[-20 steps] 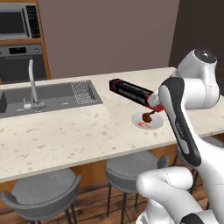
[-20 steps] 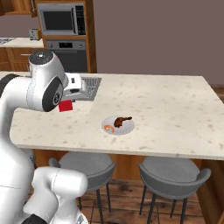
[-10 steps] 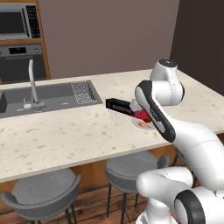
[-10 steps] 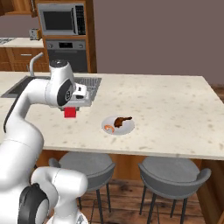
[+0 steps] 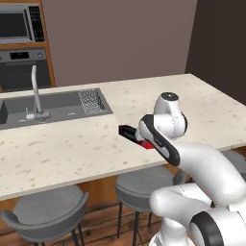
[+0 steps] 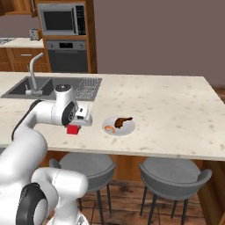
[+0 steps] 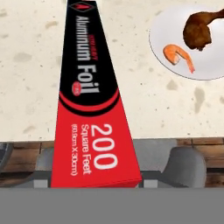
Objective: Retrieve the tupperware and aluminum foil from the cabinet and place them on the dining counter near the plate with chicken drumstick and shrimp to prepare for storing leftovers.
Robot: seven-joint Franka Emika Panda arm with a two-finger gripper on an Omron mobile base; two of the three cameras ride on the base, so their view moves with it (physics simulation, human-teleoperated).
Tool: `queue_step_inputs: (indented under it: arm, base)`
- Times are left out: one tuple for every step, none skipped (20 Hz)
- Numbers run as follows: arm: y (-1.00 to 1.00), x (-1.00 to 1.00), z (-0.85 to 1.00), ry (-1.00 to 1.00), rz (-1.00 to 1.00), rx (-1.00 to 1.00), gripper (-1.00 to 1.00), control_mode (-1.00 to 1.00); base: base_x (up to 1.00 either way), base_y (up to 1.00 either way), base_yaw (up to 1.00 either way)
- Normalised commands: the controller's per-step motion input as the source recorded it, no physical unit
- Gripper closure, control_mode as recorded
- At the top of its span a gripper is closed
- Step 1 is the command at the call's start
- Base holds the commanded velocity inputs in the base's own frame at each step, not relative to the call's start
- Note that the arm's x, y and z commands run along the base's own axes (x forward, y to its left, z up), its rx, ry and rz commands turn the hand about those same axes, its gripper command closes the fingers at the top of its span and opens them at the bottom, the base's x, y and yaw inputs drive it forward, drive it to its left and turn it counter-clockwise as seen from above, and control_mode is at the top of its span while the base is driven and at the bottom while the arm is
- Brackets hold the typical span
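Observation:
A long black aluminum foil box with a red end hangs just above the dining counter, near its front edge. My gripper is shut on it, with its fingers showing on either side of the box's red end in the hand view. The box's black end sticks out left of my arm. To the right of the box sits the round white plate. On it lie the chicken drumstick and the shrimp, which also appear as drumstick and shrimp on the plate. The tupperware and the cabinet are out of view.
A dark sink with a faucet and a drain grid is set into the counter's left part. Grey stools stand under the front edge. An oven and a microwave stand at the back wall.
My arm has swung down and toward the counter's front edge with the foil box in its grip. The box now hangs lower, left of the plate.

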Motion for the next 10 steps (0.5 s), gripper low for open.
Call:
queue_step_inputs:
  arm:
    - [0.26, 0.36, -0.58, 0.02, -0.03, 0.0, 1.0, -1.0]
    - [0.22, 0.49, -0.51, 0.02, -0.02, 0.0, 1.0, -1.0]
    - [0.17, 0.53, -0.47, 0.02, -0.01, 0.0, 1.0, -1.0]
    - [0.16, 0.53, -0.41, 0.02, -0.02, 0.0, 1.0, -1.0]
    - [0.14, 0.64, -0.43, 0.02, -0.03, -0.01, 1.0, -1.0]
    - [0.15, 0.67, -0.38, 0.02, -0.03, -0.03, 1.0, -1.0]
    - [0.14, 0.68, -0.34, 0.02, -0.03, -0.05, 1.0, -1.0]
    - [0.18, 0.71, -0.34, 0.0, -0.03, -0.06, 1.0, -1.0]
    - [0.17, 0.77, -0.32, 0.0, -0.04, -0.08, 1.0, -1.0]
    - [0.06, 0.69, -0.36, 0.0, -0.04, -0.06, 1.0, -1.0]
  base:
    - [0.0, 0.0, 0.0]
    - [0.0, 0.0, 0.0]
    - [0.0, 0.0, 0.0]
    - [0.0, 0.0, 0.0]
    - [0.0, 0.0, 0.0]
    - [0.0, 0.0, 0.0]
    - [0.0, 0.0, 0.0]
    - [0.0, 0.0, 0.0]
    - [0.0, 0.0, 0.0]
    - [0.0, 0.0, 0.0]
